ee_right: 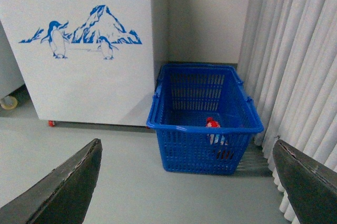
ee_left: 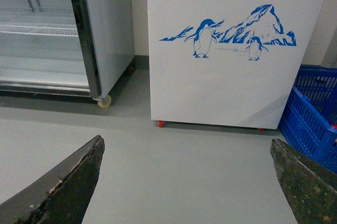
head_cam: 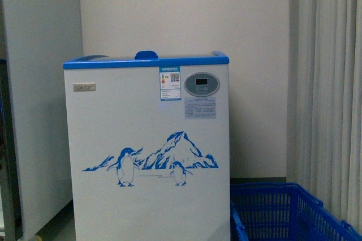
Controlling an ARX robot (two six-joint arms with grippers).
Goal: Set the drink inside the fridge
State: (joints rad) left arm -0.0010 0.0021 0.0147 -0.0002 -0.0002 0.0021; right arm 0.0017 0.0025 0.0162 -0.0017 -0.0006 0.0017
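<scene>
The fridge [head_cam: 147,156] is a white chest cooler with a blue rim and a blue penguin-and-mountain picture, standing straight ahead against the wall; it also shows as fridge [ee_left: 231,50] and fridge [ee_right: 79,45]. The drink [ee_right: 212,125] stands inside the blue crate [ee_right: 202,129] to the fridge's right; I see its red cap and part of a red label through the lattice. My left gripper [ee_left: 187,182] hangs open over bare grey floor in front of the fridge. My right gripper [ee_right: 187,182] is open too, well short of the crate, with nothing between its fingers.
The blue crate [head_cam: 283,212] sits in the corner between fridge and white curtains [ee_right: 295,61]. A tall glass-door cabinet on castors [ee_left: 63,29] stands left of the fridge. Grey floor [ee_left: 179,155] lies open in front of both.
</scene>
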